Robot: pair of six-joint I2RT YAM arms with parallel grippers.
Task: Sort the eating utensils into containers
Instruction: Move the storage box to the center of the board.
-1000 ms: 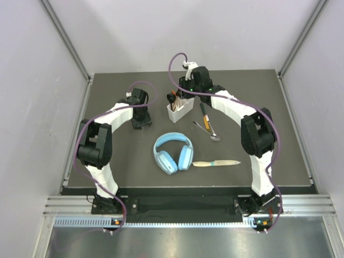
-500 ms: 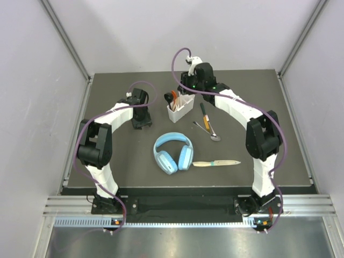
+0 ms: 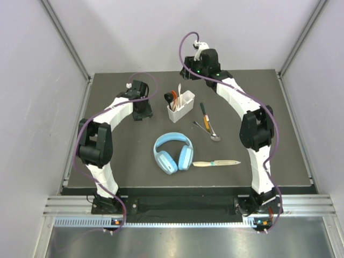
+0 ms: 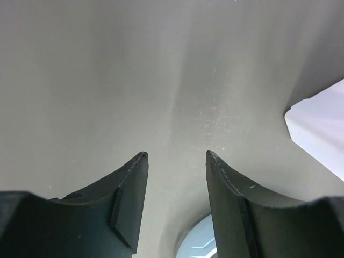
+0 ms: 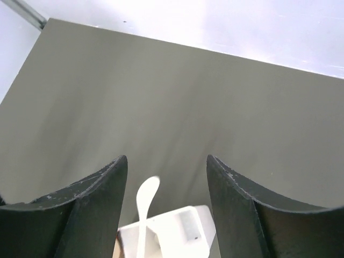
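The white caddy (image 3: 185,107) stands mid-table toward the back. A white spoon (image 3: 179,90), an orange-red spoon (image 3: 174,97) and a black scoop (image 3: 169,98) stick out of it. My right gripper (image 3: 189,74) hovers just behind and above it, open and empty. In the right wrist view the white spoon (image 5: 146,199) stands in the caddy (image 5: 185,228) below my open right gripper (image 5: 166,158). My left gripper (image 3: 142,114) is left of the caddy, low over the table. The left wrist view shows that gripper (image 4: 176,154) open with nothing between its fingers, and the caddy's corner (image 4: 317,131) at the right.
Light-blue headphones (image 3: 173,152) lie in the middle. Right of the caddy lie a green-and-orange-handled utensil (image 3: 204,112) and a metal spoon (image 3: 213,133). A wooden-handled knife (image 3: 216,163) lies right of the headphones. Grey walls close in the back and sides.
My right gripper opened, let go of the white spoon in the caddy, and rose back toward the rear wall. The left gripper shifted slightly toward the back.
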